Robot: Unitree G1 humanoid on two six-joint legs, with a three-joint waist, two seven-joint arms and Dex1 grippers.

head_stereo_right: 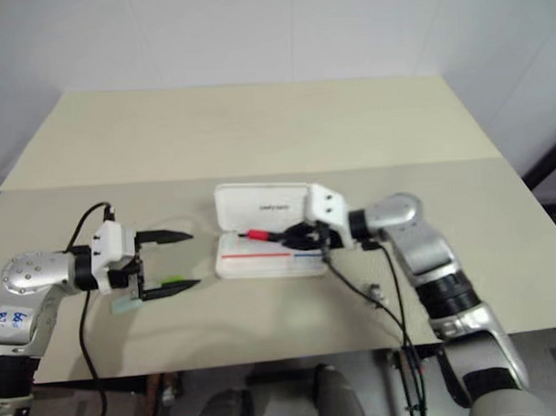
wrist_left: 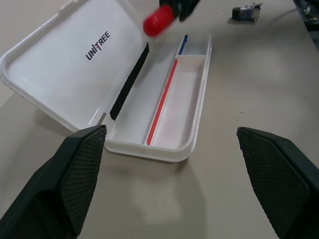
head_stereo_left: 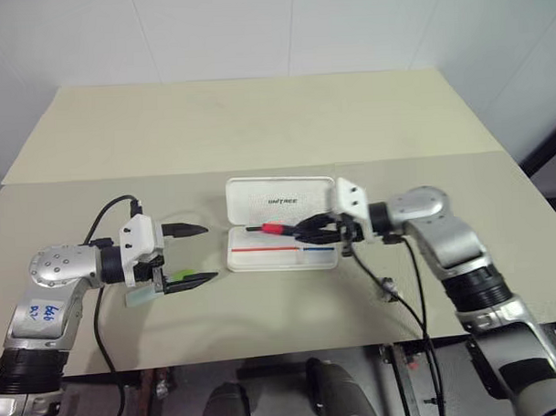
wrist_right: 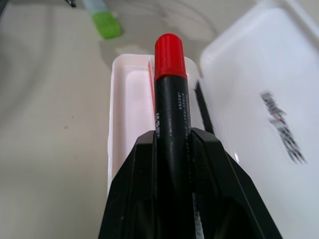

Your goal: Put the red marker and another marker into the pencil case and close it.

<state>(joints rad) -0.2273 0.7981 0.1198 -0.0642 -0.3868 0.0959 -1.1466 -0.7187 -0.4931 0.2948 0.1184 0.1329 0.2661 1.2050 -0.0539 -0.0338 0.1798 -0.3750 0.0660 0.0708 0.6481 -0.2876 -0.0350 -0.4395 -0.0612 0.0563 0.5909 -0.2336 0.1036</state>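
Holding the red marker (wrist_right: 171,94) between closed fingers, right gripper (head_stereo_left: 323,230) hovering above the open pencil case (head_stereo_left: 281,253), red cap pointing toward the left side of the table (head_stereo_left: 257,127). Lying on the table with lid raised at the far side, "UNITREE" print visible inside, red and blue stripe on the tray. Waiting just left of the case, left gripper (head_stereo_left: 196,255) spread wide and grasping nothing. Resting on the table under the left gripper, another marker (head_stereo_left: 175,276), pale body with lime-green cap. Lying near the right arm's cable, small grey-black lump (wrist_left: 246,12).
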